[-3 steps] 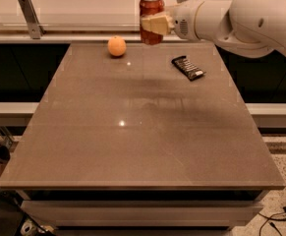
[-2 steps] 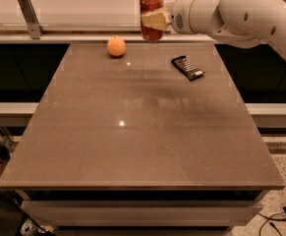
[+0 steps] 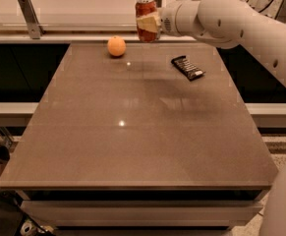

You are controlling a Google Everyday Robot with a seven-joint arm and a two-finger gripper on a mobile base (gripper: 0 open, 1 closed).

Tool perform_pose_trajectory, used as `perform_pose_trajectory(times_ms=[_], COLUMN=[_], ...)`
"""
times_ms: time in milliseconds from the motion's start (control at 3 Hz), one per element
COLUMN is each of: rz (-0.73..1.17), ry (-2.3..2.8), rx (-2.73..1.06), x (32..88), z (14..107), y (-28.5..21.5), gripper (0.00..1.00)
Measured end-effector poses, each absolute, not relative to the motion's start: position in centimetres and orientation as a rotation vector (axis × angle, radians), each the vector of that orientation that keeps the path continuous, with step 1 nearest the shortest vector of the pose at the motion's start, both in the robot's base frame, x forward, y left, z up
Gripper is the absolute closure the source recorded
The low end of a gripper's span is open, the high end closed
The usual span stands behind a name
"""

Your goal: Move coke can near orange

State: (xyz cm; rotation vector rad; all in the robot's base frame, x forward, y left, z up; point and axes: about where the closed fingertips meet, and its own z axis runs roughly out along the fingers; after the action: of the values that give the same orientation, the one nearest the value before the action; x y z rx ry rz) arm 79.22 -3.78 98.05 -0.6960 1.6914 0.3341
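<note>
One pincer (image 3: pixel 148 23) clamps coke can (image 3: pixel 145 7) above table's (image 3: pixel 132 151) far edge, near orange (image 3: pixel 116 46)

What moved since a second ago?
The gripper, shut on the coke can, carried it a little left toward the orange, still in the air. The orange and the dark snack wrapper stayed put on the table.

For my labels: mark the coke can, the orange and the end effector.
coke can (image 3: pixel 145 8): camera view, red upper wall.
orange (image 3: pixel 116 46): camera view, middle of the fruit.
end effector (image 3: pixel 149 22): camera view, midway between fingertips, closed on the can, top centre.
</note>
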Motion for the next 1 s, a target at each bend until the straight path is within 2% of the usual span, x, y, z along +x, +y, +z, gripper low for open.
perform_pose_trajectory(times_ms=[1000], rz=[0.391], ry=[1.737], rx=[-0.629], x=[81.8], z=[92.3], y=[-0.9], gripper=[1.00])
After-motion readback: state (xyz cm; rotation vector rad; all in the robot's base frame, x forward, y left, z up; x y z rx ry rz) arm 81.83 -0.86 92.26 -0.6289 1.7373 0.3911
